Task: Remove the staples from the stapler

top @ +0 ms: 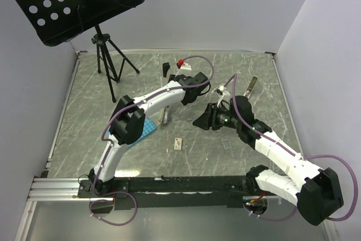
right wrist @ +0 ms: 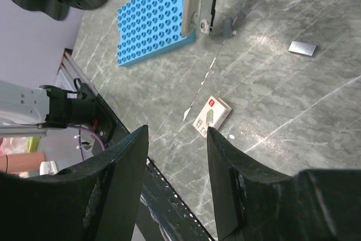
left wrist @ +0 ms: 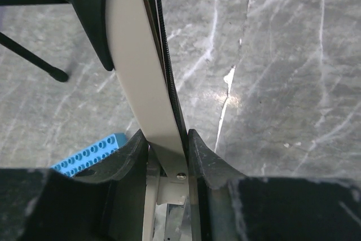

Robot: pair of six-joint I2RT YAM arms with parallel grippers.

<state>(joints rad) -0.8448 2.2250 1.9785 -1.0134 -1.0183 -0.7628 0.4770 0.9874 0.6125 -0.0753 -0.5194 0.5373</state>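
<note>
Stapler point(left wrist: 148, 83), the small slim one w/ black body and silvery-white top, is held up in the left gripper point(left wrist: 167, 139). The black fingers press on its two flanks near the middle, and most of its length sticks out past the pads. In the right wrist view it hangs over the edge of the flat blue studded plastic plate point(right wrist: 149, 21). Can't tell if its low end touches the plate or the grey marbled table point(right wrist: 282, 100). Right gripper point(right wrist: 177, 134) is partly open w/ nothing in it, near the stapler but apart.

Risks, as I judge them:
- Pinch sits near the middle, so there's a lever on each side. Any push or tug from the right gripper on either end could swivel the stapler in the pads or pull it out.
- Smooth metal top + narrow contact means it will prob slip if the clamp isn't firm.
- Arms are close together. Right fingers coming in could bump the left arm or the blue studded plastic plate instead.
- Staples freed up high would scatter. They're thin and grey, so hard to find on a veined grey table.
- Small grey metal slab point(right wrist: 302, 48) and little white card tag w/ red mark point(right wrist: 213, 114) lie in the likely drop zone and could get knocked.
- Not clear which face of the stapler is towards the right gripper, so it may grab the wrong part.
</note>
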